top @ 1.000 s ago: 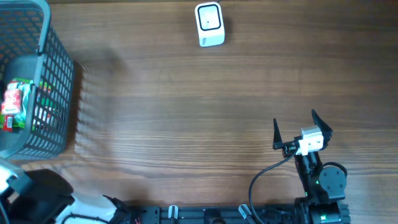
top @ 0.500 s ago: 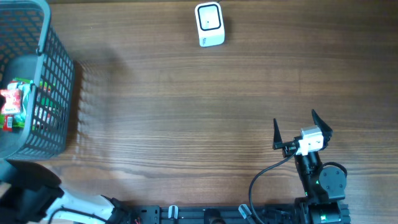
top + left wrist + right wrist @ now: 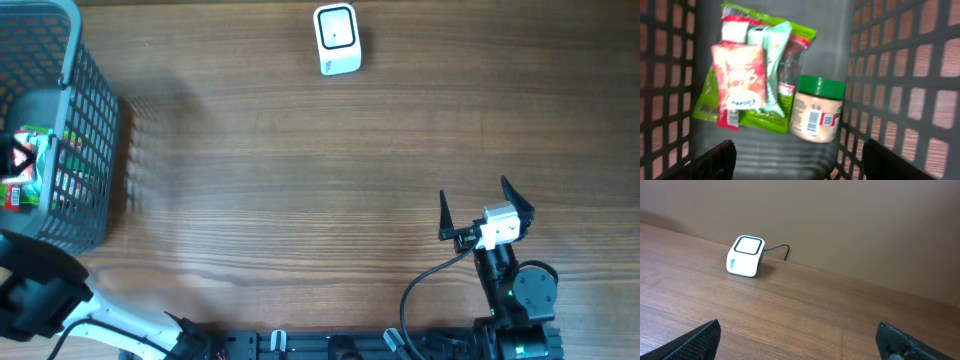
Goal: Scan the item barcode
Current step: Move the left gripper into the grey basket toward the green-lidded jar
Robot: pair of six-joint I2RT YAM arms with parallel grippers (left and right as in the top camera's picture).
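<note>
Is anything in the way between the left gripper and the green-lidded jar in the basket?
Nothing visible. The jar lies uncovered beside the snack packets, with clear space to the left gripper; the basket wall stands beside it.

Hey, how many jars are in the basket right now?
1: the green-lidded jar lies in the basket, against the packets. More could hide under them.

You're looking down into a grey mesh basket (image 3: 890, 75). A green-lidded jar (image 3: 817, 112) shows you its barcode label, touching a pile of snack packets (image 3: 765, 65) topped by a red packet (image 3: 738, 80). Your left tool (image 3: 800, 162) gapes wide, empty.
</note>
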